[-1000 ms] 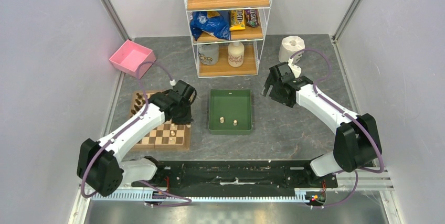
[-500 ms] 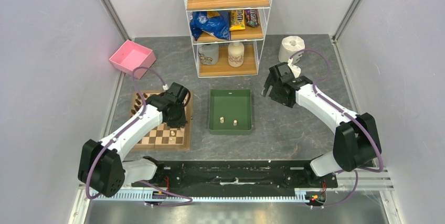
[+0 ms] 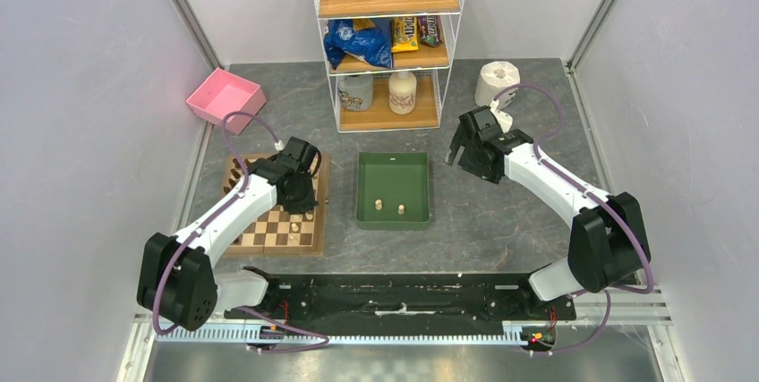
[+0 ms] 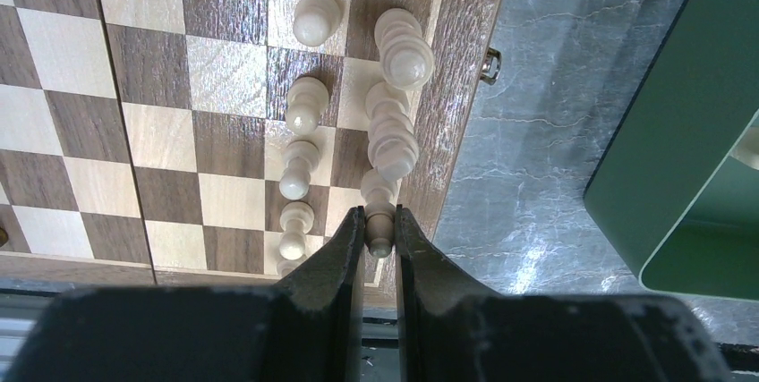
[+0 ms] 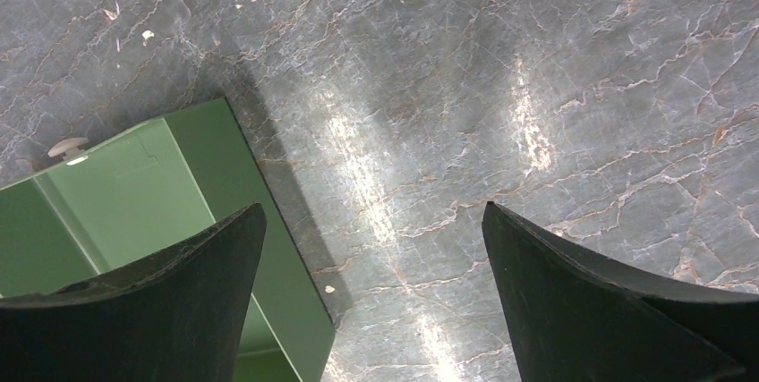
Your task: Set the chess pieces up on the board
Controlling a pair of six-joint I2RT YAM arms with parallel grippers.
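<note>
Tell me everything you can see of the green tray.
The tray is a rectangular green box with upright walls, rounded corners and an open top. Whether it is painted metal or plastic cannot be told. It sits flat on the grey table, to the right of the board and in front of the shelf, apart from both. Two pale pieces stand inside near its front wall. Nothing else touches it.
</note>
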